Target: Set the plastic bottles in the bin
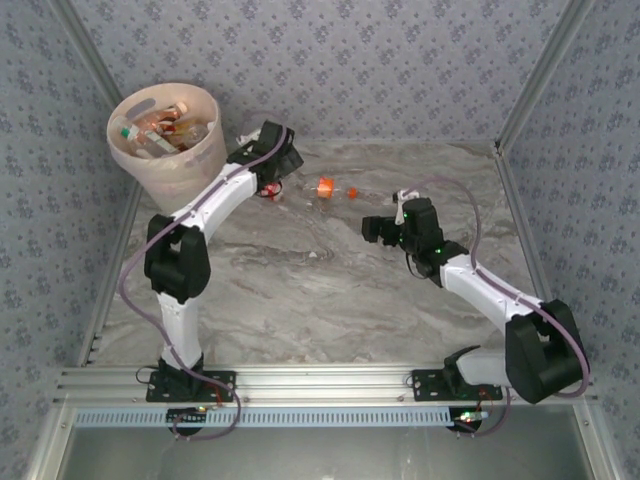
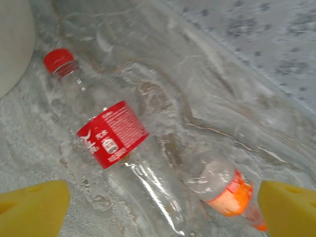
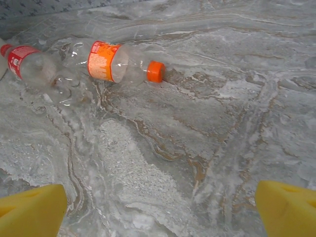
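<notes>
The grey marbled tabletop carries the bin at its far-left corner. The clear, round red-label bottle could roll or squirt away under an off-centre pinch. It lies slantwise just right of the bin, its base end well below the left gripper's wide-open, empty jaws. The orange-label bottle lies well ahead of the right gripper, equally wide and empty.

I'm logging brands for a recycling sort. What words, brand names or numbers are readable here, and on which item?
Nothing reads clearly.
On the red-capped bottle, red label: white print, too blurred to read.
On the orange-capped bottle, orange label: print too blurred to read.
On the bottles inside the bin: labels too small to read.
</notes>
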Controlling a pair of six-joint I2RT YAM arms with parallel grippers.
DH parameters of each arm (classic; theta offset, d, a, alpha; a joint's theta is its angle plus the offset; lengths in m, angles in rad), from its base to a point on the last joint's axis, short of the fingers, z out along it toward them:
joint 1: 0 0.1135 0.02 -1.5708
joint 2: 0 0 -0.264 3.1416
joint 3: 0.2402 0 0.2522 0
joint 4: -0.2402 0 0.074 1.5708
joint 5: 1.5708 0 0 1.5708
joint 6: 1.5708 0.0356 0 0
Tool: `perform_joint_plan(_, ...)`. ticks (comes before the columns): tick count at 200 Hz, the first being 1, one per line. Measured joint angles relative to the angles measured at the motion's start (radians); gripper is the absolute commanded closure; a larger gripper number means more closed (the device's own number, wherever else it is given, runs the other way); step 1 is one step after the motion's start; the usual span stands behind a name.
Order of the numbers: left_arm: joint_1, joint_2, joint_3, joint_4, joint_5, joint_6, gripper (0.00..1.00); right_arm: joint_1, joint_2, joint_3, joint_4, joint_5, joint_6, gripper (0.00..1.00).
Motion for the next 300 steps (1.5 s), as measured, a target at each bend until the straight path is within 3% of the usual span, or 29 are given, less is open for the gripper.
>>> perform_joint_plan(79,0.009,0.219,0.178,-0.157,-0.091,-0.197,0.03,-0.002,-0.037,-0.004,-0.073,0.035,-0.019,0.0)
perform_joint_plan(161,0.029,0.319,0.187,-0.122,-0.089,-0.238,0.15,-0.004,-0.045,-0.004,-0.109,0.05,-0.023,0.0)
perform_joint_plan(244,0.035,0.287,0.003,0.122,-0.052,-0.085,0.29,-0.004,-0.054,-0.004,-0.117,0.072,-0.023,0.0)
perform_joint_plan(273,0.04,0.257,-0.049,0.172,-0.011,-0.006,0.41,-0.004,-0.06,-0.004,-0.117,0.073,-0.023,0.0)
perform_joint_plan(300,0.049,0.235,-0.089,0.217,0.027,0.056,0.44,-0.004,-0.067,-0.004,-0.118,0.073,-0.023,0.0)
